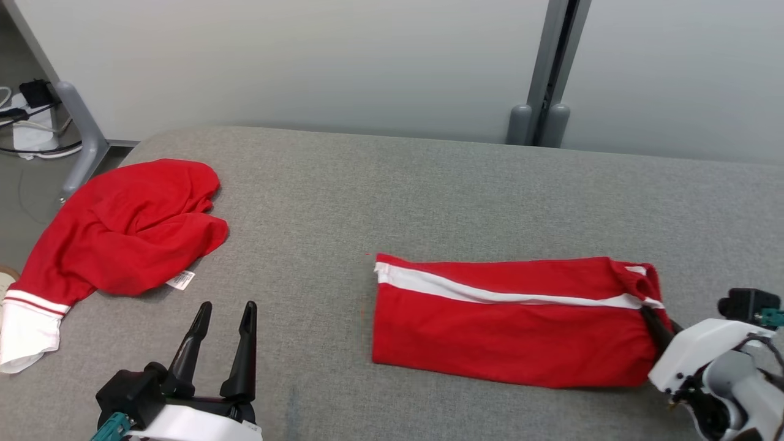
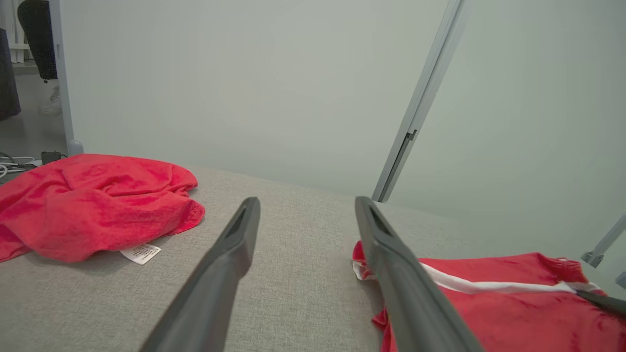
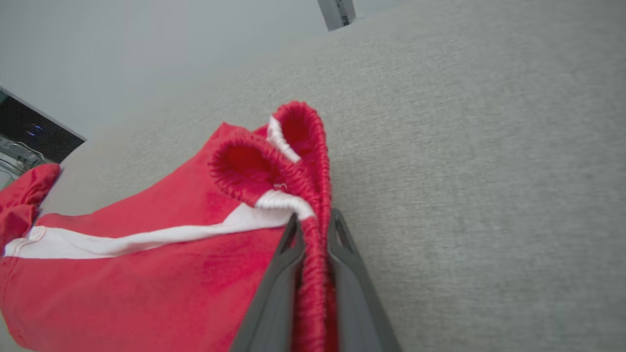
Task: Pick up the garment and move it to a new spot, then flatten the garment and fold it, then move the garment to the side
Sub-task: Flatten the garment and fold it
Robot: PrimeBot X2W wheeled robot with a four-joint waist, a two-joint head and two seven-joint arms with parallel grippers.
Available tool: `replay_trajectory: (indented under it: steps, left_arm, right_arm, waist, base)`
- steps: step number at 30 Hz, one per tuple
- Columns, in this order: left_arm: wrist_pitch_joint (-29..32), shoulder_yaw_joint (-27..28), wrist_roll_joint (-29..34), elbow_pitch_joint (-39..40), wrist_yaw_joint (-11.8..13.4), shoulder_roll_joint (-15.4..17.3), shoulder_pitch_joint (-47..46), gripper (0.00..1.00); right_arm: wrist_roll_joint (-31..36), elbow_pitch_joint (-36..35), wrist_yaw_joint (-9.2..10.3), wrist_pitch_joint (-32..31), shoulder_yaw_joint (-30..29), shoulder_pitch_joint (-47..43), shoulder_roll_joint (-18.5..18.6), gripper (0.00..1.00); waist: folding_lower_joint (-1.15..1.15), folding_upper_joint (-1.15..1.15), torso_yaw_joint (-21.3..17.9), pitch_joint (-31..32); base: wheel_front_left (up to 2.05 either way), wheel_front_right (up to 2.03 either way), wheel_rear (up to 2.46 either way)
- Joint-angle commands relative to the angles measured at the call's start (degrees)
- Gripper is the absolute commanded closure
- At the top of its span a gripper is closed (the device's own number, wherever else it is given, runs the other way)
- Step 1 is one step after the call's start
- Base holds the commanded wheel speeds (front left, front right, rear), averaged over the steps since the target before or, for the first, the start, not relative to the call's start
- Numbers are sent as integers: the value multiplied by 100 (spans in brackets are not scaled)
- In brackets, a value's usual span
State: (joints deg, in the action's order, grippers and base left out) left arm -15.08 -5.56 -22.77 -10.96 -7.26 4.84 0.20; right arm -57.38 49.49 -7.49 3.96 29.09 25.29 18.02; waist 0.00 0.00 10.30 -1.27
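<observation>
The garment (image 1: 514, 324) is red with a white stripe and lies folded into a long rectangle on the grey padded table (image 1: 380, 184), right of centre. My right gripper (image 1: 650, 313) is at its right end, shut on the gathered elastic waistband. In the right wrist view the red waistband (image 3: 313, 254) is pinched between the two fingers of that gripper (image 3: 313, 221). My left gripper (image 1: 226, 309) hovers open and empty near the table's front left, well apart from the garment's left edge. In the left wrist view its fingers (image 2: 230, 264) frame bare table, with the garment (image 2: 513, 308) to the right.
A second red garment (image 1: 122, 233), crumpled, with a white cuff and a label, lies at the table's left edge and partly hangs over it. A pale wall with a grey post (image 1: 554, 67) stands behind. Cables (image 1: 24, 116) lie on the floor at far left.
</observation>
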Motion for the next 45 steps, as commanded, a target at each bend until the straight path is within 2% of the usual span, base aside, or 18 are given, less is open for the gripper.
replay_trajectory:
  steps: [1, 3, 7, 14, 19, 23, 30, 38, 44, 45]
  left_arm:
    - [-11, 30, 33, 19, -24, 13, 40, 0]
    - [-11, 34, 45, 7, -20, 4, 39, 0]
    - [-11, 49, 64, -22, -17, -18, 52, 0]
    - [-11, -46, 44, -113, -21, -55, 67, 0]
    - [-11, -95, -2, -190, -23, -18, 27, 0]
    - [-11, -156, -32, -226, -24, -2, -21, 0]
    - [-11, -258, -72, -289, -25, -1, -72, 0]
    - [-11, -334, -173, -308, -25, 2, -179, 0]
    - [-11, -334, -210, -316, -25, -18, -226, 0]
    - [-11, -327, -214, -321, -25, -21, -230, 0]
  right_arm:
    - [-12, 8, -1, -43, -15, -18, 180, 100]
    - [7, 30, -1, -70, -39, 32, 364, 100]
    - [-199, -152, -1, -244, -134, 32, 423, 100]
    - [-1152, -850, -2, -606, -553, -136, 33, 100]
    - [-1722, -1350, -2, -872, -718, -191, -310, 100]
    - [-1925, -1499, -2, -1044, -698, -114, -547, 100]
    - [-1954, -1125, -3, -1006, -602, 100, -971, 100]
    - [-1874, -548, -3, -780, -577, 458, -1189, 100]
    - [-1768, -102, -4, -725, -398, 712, -1325, 100]
    - [-1752, -49, -4, -717, -359, 743, -1336, 90]
  waist:
    - [0, 0, -81, 6]
    - [0, 0, -149, 20]
    - [0, 0, -250, 74]
    - [0, 0, -280, 168]
    - [0, 0, -140, 213]
    - [0, 0, 61, 221]
    - [0, 0, 531, 165]
    - [0, 0, 941, -12]
    - [0, 0, 1054, -122]
    - [0, 0, 1053, -129]
  base:
    - [0, 0, 0]
    - [0, 0, 0]
    - [0, 0, 0]
    - [0, 0, 0]
    - [0, 0, 0]
    - [0, 0, 0]
    - [0, 0, 0]
    - [0, 0, 0]
    - [0, 0, 0]
    - [0, 0, 0]
